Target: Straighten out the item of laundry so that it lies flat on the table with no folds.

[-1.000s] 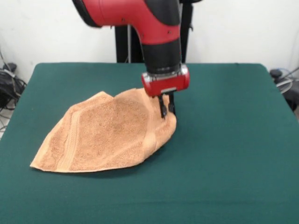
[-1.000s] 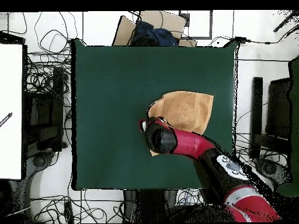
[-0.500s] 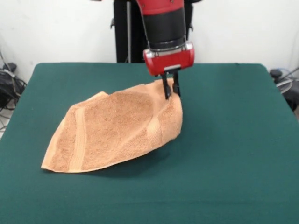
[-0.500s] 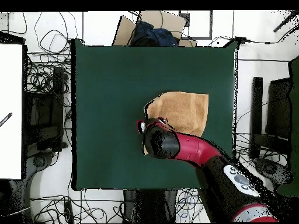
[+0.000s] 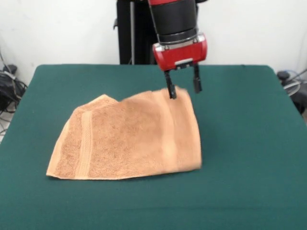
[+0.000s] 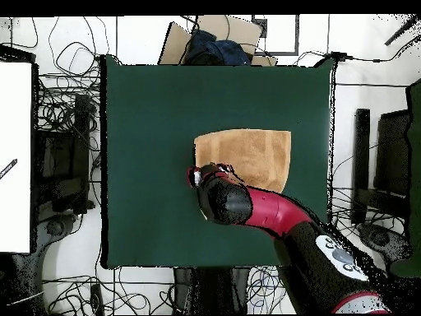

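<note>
The orange-tan towel (image 5: 129,139) lies spread on the green table (image 5: 240,143), right of the middle in the overhead view (image 6: 247,152). Its right edge is blurred and its far edge is slightly rumpled; a woven band runs near each side edge. My gripper (image 5: 183,88) hangs open and empty just above the towel's far right corner, with one finger close to the cloth. In the overhead view the red arm (image 6: 226,202) covers the gripper and the towel's near left corner.
The black pedestal (image 5: 132,33) stands behind the table's far edge. In the overhead view, cables (image 6: 70,107) and a white board (image 6: 15,156) lie beside the table's left side, and a cardboard box (image 6: 214,37) sits past its top edge.
My gripper has risen, shifted toward the far right in the front view, and opened, letting go of the towel. The towel's lifted right part has dropped and spread out flatter.
</note>
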Motion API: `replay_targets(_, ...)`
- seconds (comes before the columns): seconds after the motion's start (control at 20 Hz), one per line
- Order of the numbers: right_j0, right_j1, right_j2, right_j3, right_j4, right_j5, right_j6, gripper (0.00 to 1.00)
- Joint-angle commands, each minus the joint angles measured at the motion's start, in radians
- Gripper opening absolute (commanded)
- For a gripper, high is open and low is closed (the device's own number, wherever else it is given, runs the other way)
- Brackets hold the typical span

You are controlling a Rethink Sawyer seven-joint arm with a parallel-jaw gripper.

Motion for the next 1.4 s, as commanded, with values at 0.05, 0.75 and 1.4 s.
replay_targets(0.05, -0.032, 0.058, 0.127, 0.066, 0.01, -0.015, 0.188, 1.0)
replay_targets(0.75, 0.012, 0.027, 0.049, 0.076, 0.01, -0.011, 0.214, 1.0)
replay_targets(1.4, 0.025, -0.039, -0.07, 0.091, -0.028, 0.187, 0.131, 1.0)
